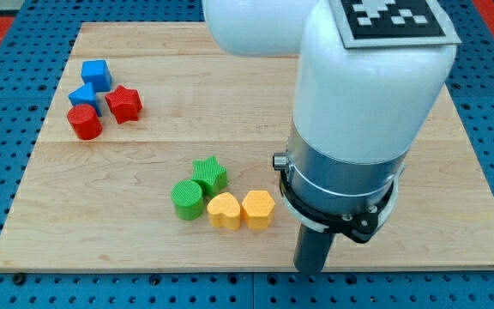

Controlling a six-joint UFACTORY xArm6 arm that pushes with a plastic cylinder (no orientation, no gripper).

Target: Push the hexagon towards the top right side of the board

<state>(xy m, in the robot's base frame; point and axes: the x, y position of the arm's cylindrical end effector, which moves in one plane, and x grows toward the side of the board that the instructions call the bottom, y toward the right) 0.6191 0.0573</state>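
The yellow hexagon (pixel 258 209) lies near the view's bottom centre of the wooden board (pixel 230 86). It touches a yellow heart (pixel 224 209) on its left. My tip (pixel 310 270) is at the board's bottom edge, to the right of and below the hexagon, a short gap away and not touching it. The white arm body hides the board's right middle and part of the top.
A green star (pixel 209 174) and a green cylinder (pixel 188 199) sit just left of and above the yellow pair. At the top left are two blue blocks (pixel 96 74) (pixel 84 96), a red star (pixel 123 103) and a red cylinder (pixel 84 122).
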